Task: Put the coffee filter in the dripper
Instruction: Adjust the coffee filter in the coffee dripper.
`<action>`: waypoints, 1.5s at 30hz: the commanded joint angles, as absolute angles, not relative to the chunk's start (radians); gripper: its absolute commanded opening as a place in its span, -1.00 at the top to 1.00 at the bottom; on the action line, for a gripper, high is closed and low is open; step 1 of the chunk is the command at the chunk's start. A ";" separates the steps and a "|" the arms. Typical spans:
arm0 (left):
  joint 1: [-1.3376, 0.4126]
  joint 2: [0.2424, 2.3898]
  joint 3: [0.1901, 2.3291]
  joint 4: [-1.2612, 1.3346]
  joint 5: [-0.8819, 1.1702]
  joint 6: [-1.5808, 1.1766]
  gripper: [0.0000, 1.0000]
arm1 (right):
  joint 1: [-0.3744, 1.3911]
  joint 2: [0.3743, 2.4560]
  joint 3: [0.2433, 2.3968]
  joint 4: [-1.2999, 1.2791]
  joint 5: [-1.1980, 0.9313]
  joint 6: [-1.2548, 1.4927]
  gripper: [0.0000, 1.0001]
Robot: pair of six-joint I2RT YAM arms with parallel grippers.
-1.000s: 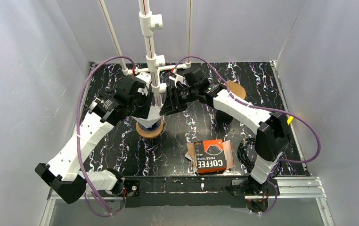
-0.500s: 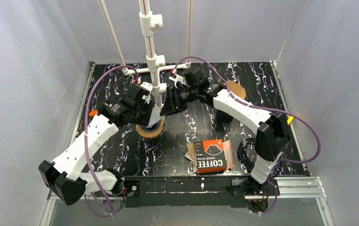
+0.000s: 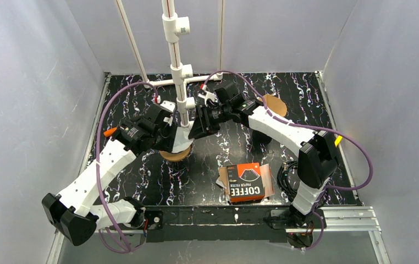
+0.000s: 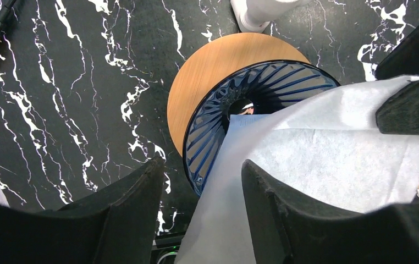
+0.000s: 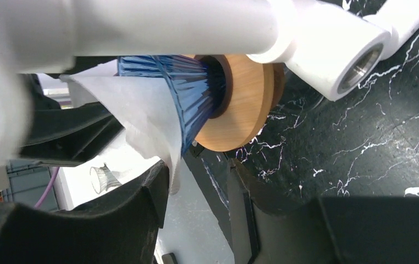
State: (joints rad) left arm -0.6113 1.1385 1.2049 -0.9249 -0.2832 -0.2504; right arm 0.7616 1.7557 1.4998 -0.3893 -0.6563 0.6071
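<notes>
A black, white-veined surface (image 3: 152, 179) lies between pale walls, with a white pipe (image 3: 174, 52) standing up toward the back. Close by its foot sits the blue ribbed dripper (image 4: 268, 82) on a round wooden base (image 4: 207, 66). The filter (image 4: 328, 148) is only partly in. Its narrow end lies in the dripper's mouth, by the hole at the bottom, while the broad white part leans out over the rim toward my left wrist (tilted, not seated against the ribs). My left fingers (image 4: 125, 209) stand apart above it, and the paper's edge runs through the gap unpinched. My right fingers (image 5: 108, 225) come in from the other side, also parted. The paper's corner hangs at one tip, and I cannot tell whether it touches. An orange COFFEE box (image 3: 246, 184) lies well apart, toward the front on my right.
</notes>
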 commanded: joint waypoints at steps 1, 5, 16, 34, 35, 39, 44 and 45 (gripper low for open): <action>-0.606 1.111 1.222 -0.943 -0.291 -0.272 -0.10 | 0.771 1.744 1.478 -0.374 -0.657 0.610 0.01; -0.603 1.105 1.276 -0.963 -0.285 -0.289 -0.22 | 0.772 1.741 1.484 -0.382 -0.656 0.610 0.02; -0.522 1.105 1.409 -1.005 -0.152 -0.367 -0.12 | 0.773 1.741 1.513 -0.390 -0.662 0.620 0.00; -0.410 1.163 1.272 -0.954 -0.001 -0.390 -0.18 | 0.780 1.747 1.472 -0.331 -0.668 0.662 -0.44; -0.409 1.166 1.260 -0.949 -0.001 -0.389 -0.17 | 0.782 1.749 1.469 -0.329 -0.667 0.663 -0.44; -0.407 1.176 1.217 -0.930 0.000 -0.387 -0.17 | 0.790 1.762 1.458 -0.327 -0.667 0.666 -0.44; -0.407 1.179 1.181 -0.912 0.000 -0.388 -0.17 | 0.801 1.776 1.457 -0.330 -0.667 0.668 -0.44; -0.408 1.181 1.173 -0.911 0.000 -0.388 -0.17 | 0.802 1.778 1.456 -0.332 -0.667 0.667 -0.44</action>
State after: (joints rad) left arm -0.4133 1.1820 1.1988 -0.9199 -0.0139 -0.3866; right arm 0.7906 1.7645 1.4620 -0.3618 -0.6579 0.6601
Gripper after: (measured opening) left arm 0.585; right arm 0.721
